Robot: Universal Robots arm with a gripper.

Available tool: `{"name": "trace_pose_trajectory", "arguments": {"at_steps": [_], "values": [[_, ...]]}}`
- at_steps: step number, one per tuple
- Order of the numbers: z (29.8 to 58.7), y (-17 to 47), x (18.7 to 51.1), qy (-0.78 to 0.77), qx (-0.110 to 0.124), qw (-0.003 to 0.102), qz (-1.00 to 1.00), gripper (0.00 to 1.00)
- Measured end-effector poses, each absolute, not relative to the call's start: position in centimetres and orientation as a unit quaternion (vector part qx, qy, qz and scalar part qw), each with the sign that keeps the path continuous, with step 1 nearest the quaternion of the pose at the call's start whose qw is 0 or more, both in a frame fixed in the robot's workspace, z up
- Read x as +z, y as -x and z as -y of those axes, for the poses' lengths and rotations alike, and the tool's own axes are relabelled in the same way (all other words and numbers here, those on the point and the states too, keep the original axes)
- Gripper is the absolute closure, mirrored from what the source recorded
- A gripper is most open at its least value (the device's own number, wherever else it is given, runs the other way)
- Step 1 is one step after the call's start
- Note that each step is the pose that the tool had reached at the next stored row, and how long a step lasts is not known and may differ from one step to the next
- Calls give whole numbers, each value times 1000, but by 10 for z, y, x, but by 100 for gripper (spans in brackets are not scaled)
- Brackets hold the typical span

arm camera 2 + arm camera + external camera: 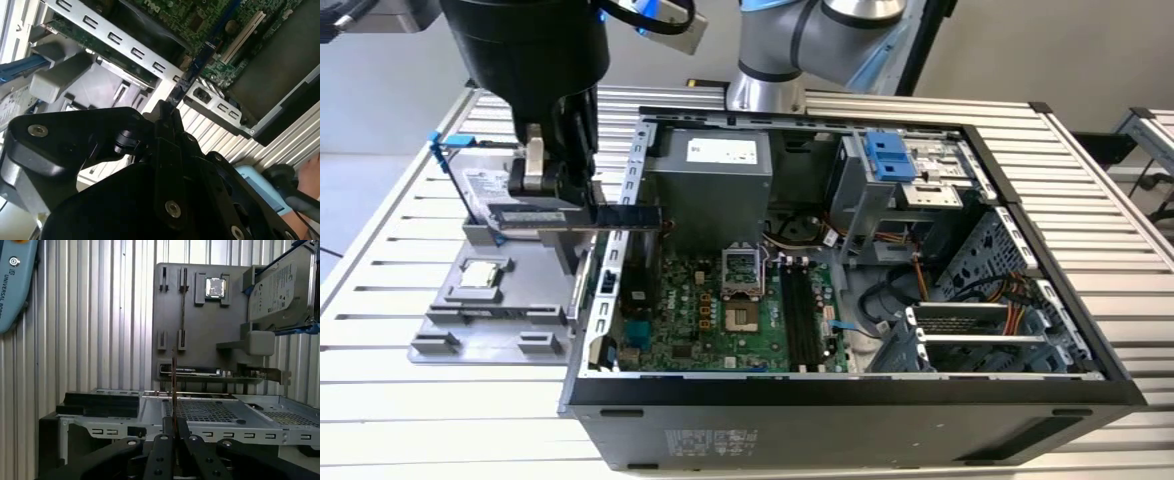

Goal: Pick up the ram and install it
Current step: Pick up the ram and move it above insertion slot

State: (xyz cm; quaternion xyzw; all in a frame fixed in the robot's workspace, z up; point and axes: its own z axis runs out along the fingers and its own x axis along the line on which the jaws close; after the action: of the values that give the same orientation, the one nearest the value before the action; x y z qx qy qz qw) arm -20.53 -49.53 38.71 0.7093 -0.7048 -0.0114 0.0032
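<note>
The ram (620,216) is a long dark stick with a pale label. It hangs level above the left wall of the open computer case (854,400), with one end reaching over the motherboard (707,310). My gripper (560,205) is shut on it from above. In both wrist views the ram (173,385) (199,62) stands edge-on, running out from between the closed black fingers (164,440). The gripper (173,429) (167,109) sits over the case's edge. The motherboard's black memory slots (801,310) lie at the board's right side.
A grey parts holder (454,320) lies to the exterior view's left of the case, carrying a processor chip (483,275), a hard drive in a blue frame (470,180) and a green expansion card (200,371). The power supply (720,170) and drive cages (907,170) fill the case's back.
</note>
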Motion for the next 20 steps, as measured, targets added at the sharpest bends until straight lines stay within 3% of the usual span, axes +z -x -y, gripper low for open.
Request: {"name": "trace_pose_trajectory", "arguments": {"at_steps": [20], "values": [[486, 162, 387, -692, -11, 3, 722, 100]]}}
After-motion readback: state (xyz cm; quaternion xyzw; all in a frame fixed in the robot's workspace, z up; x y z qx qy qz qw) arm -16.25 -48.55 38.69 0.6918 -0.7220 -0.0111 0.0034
